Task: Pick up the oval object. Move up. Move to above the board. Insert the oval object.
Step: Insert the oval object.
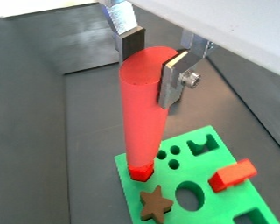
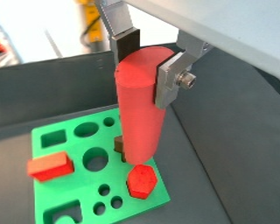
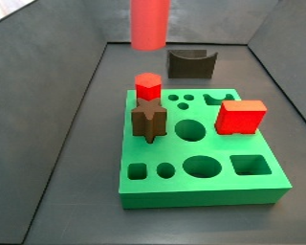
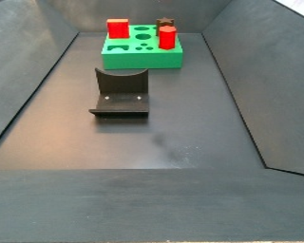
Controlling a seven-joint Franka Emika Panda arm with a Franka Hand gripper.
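Gripper (image 1: 153,63) is clamping the oval object (image 1: 142,114) upright between its fingers (image 1: 174,80), hanging above the board (image 1: 213,140) near the short red hexagonal peg (image 2: 143,181). No legible markings.

gripper (image 1: 152,59) hidden beyond frame in both side views, red rod (image 3: 150,23) cut off at top edge, its lower end hiding part of the back wall

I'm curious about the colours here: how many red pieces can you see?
3. A long red rod is held in the gripper above the green board; a short red peg and a red cube sit on the board. None seem hidden.
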